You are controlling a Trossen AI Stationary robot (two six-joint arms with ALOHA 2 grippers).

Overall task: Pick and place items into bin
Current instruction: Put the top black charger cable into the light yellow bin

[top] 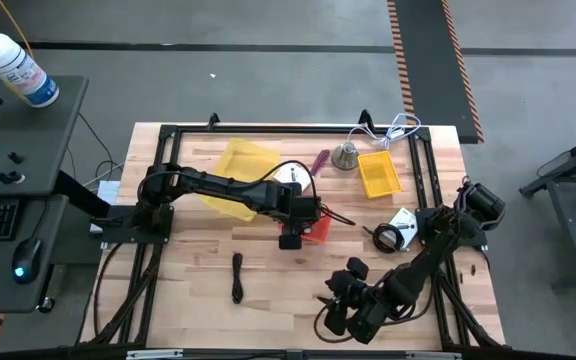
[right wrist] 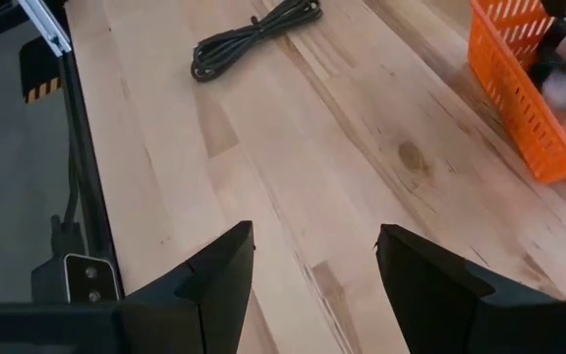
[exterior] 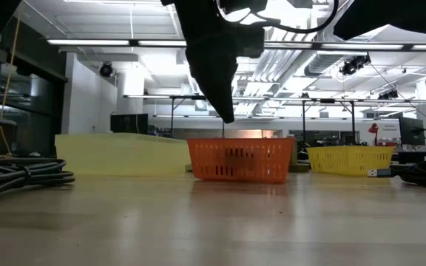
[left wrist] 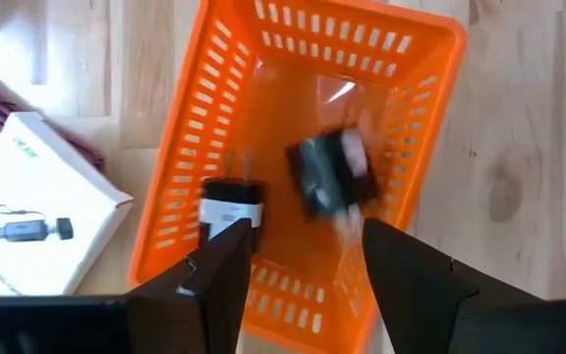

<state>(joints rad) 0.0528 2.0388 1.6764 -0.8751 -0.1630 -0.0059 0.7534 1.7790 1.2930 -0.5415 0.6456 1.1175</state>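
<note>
With left gripper spread over the orange bin, black-and-white cube already inside, lift clear, then target the black cable at counter's 7 o'clock; right gripper spread, idle.

Wooden table — baskets, cable

One orange basket, two yellow baskets, one bundled black cable, one coiled cable, one silver bell, one bundled maroon cord, one white bottle
</note>
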